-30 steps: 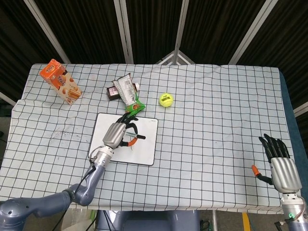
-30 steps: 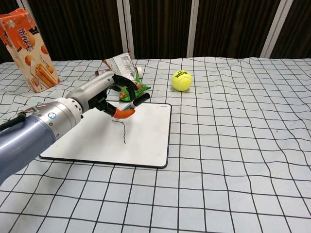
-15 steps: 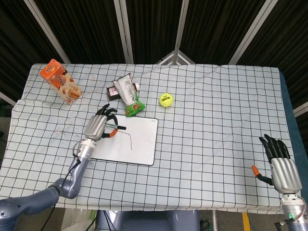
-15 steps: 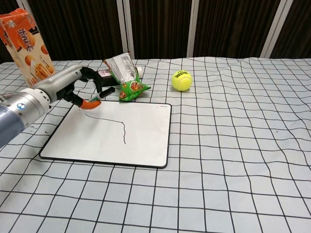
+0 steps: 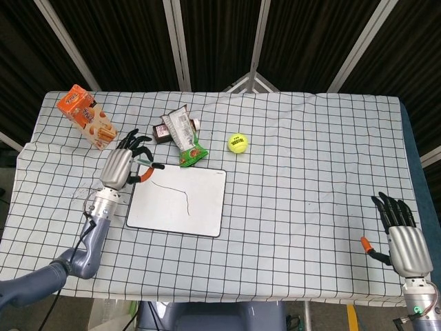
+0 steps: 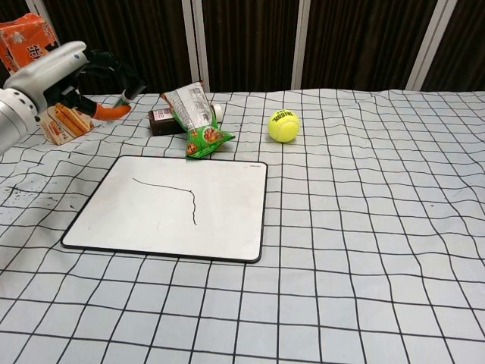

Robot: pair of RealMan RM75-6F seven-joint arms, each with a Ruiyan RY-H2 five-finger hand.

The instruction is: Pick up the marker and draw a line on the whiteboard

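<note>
Hard to make out much of the marker (image 5: 146,169): only a dark stub pokes out of the left hand (image 5: 122,165), which is curled around it, thumb and fingers pinching. In the chest view that hand (image 6: 67,72) is lifted clear of the cloth at about 10 o'clock from the whiteboard (image 6: 227,220), and its arm runs off the frame edge.

The whiteboard lies flat on the checked tablecloth (image 5: 310,158) with a thin dark line (image 6: 182,199) on it, running across and then bending down.

The right hand (image 5: 403,238) only shows in the head view, down at 4 o'clock near the table corner, fingers spread and nothing in them as far as I can tell; its wrist is cut off.

A couple of containers here. At 12 o'clock from the board there's a snack wrapper pile (image 5: 182,132), partly covering a dark bottle. A tennis ball (image 5: 237,143) sits at 1 o'clock, and an orange biscuit box (image 5: 87,117) is half hidden behind the left hand in the chest view.
</note>
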